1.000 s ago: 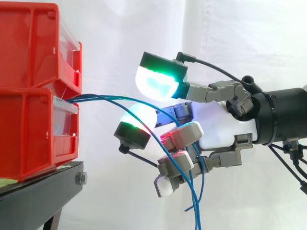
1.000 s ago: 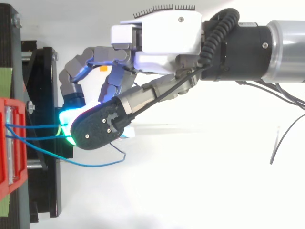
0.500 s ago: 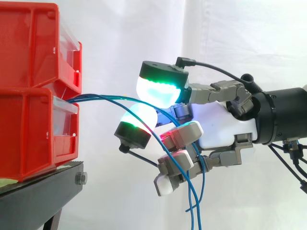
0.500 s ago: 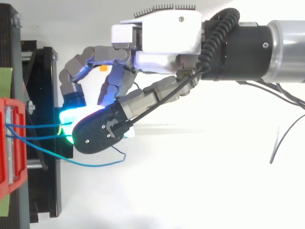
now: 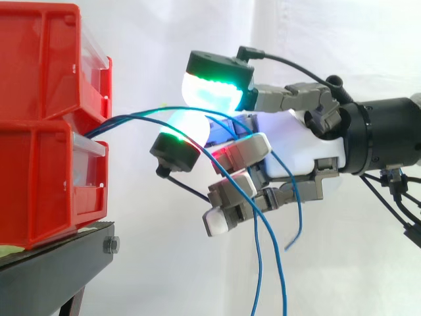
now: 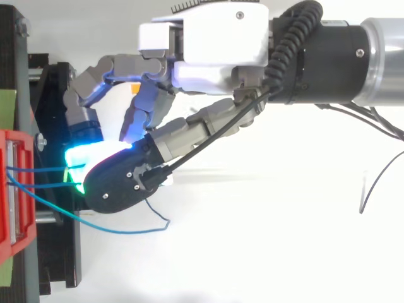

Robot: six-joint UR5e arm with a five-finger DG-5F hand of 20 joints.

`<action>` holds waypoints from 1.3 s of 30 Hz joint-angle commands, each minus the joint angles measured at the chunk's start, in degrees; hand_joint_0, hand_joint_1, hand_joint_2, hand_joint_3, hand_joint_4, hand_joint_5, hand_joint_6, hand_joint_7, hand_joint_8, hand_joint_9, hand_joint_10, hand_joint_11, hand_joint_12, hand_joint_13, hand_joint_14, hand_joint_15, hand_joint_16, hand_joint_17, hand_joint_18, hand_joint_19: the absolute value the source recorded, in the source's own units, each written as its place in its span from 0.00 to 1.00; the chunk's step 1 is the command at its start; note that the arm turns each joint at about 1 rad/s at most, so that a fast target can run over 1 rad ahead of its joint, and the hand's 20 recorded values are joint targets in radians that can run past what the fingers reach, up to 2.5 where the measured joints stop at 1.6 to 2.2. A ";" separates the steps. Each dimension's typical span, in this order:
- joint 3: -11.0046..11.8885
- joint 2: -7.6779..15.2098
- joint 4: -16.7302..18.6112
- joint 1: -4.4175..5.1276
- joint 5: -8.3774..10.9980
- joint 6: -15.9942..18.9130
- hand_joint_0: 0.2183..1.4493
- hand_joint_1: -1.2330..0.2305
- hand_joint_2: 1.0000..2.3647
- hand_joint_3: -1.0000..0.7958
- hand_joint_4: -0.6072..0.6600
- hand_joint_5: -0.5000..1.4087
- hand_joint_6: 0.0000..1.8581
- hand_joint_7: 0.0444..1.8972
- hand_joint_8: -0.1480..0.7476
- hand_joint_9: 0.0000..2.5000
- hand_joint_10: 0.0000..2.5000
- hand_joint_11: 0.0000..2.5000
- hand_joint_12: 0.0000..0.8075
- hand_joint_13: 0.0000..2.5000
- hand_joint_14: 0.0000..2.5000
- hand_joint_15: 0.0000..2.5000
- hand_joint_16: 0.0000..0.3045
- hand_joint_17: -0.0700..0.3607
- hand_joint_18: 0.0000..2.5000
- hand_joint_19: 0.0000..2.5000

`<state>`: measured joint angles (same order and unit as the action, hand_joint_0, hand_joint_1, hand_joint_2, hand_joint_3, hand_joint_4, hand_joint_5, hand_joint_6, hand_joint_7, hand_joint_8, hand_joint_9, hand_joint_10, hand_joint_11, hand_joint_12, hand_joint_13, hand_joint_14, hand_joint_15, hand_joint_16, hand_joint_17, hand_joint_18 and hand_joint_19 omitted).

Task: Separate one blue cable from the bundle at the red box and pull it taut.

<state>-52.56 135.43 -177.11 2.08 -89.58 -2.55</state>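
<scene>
Red box sat on black stand. Hand was just beside it, fingers curled, two pinching a blue cable leaving the box. Other strands hung loose. Judgement: a straight, level pull away with a firm pinch would shed neighbours.

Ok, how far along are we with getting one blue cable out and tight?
Done: the hand is at the blue cables by the red box, its glowing pads pinched on them. In hand: separating; from above, two strands seem to run into the pinch while a third sags free. Left: isolate one and pull it taut; the cables arc and hang slack.
</scene>
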 commanded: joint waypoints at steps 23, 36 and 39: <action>0.97 0.01 -1.83 -0.32 0.02 -2.81 0.26 0.37 0.00 0.30 0.52 0.19 0.42 0.59 0.50 0.38 0.01 0.33 0.36 0.26 0.01 0.26 0.11 0.34 0.22 0.29; 0.88 0.01 -1.83 -0.32 0.28 -2.81 0.30 0.38 0.01 0.38 0.51 0.20 0.43 0.60 0.50 0.40 0.01 0.35 0.32 0.26 0.01 0.26 0.09 0.31 0.22 0.30; 0.97 0.01 -1.83 -0.32 0.28 -2.81 0.30 0.39 0.01 0.41 0.50 0.20 0.44 0.60 0.50 0.40 0.01 0.35 0.32 0.26 0.01 0.26 0.09 0.31 0.22 0.30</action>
<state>-51.66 135.44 -178.95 1.76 -89.29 -5.36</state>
